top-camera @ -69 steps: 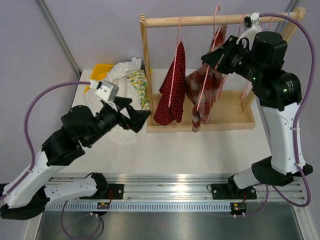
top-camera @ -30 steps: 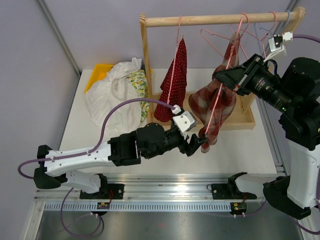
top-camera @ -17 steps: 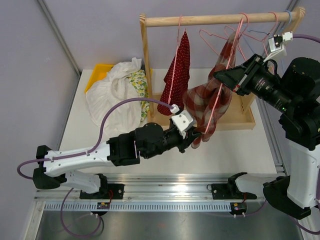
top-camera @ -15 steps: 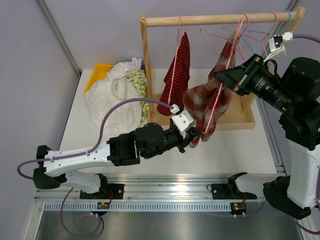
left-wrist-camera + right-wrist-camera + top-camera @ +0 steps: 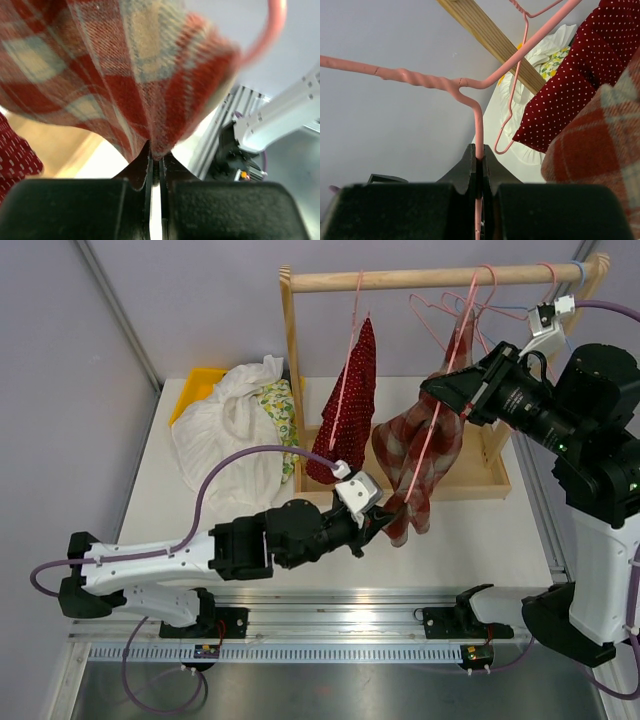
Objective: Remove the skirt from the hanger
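Down at centre frame, the left tool is pressed together on the bottom hem of the plaid skirt. Higher up on the right, the right tool pinches the wire of the pink hanger that carries the skirt, in front of the wooden rack. A red dotted garment hangs just beside the skirt's left edge. A white cloth heap lies on the surface at left.
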`<move>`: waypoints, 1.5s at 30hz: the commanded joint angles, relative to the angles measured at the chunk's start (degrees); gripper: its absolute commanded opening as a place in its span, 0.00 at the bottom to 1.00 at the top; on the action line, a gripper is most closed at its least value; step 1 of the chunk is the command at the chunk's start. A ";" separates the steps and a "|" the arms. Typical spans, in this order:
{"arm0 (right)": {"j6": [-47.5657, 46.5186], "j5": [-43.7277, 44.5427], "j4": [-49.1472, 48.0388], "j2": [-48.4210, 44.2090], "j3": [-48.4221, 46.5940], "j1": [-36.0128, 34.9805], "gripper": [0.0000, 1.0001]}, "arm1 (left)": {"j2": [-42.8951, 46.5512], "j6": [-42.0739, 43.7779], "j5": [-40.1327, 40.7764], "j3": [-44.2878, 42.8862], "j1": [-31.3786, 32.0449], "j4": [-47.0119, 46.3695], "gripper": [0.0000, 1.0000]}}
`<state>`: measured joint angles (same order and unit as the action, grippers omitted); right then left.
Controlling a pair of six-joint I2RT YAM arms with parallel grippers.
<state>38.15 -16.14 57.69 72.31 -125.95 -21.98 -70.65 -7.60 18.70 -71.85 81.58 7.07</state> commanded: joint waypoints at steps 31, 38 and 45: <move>2.26 -7.57 -15.76 14.35 -10.11 7.10 0.00 | -0.88 -43.45 20.76 17.89 36.61 19.89 0.00; 7.20 -15.85 -22.01 17.77 -7.80 13.97 0.00 | -7.13 -55.24 21.99 14.55 43.48 26.59 0.00; 9.83 -18.66 -24.11 22.61 -9.58 14.51 0.00 | -8.19 -58.67 25.24 12.27 45.16 30.37 0.00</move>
<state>46.41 -31.64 44.05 94.98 -133.64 -7.84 -79.99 -62.15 41.19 -56.66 119.68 35.42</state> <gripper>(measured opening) 0.039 0.024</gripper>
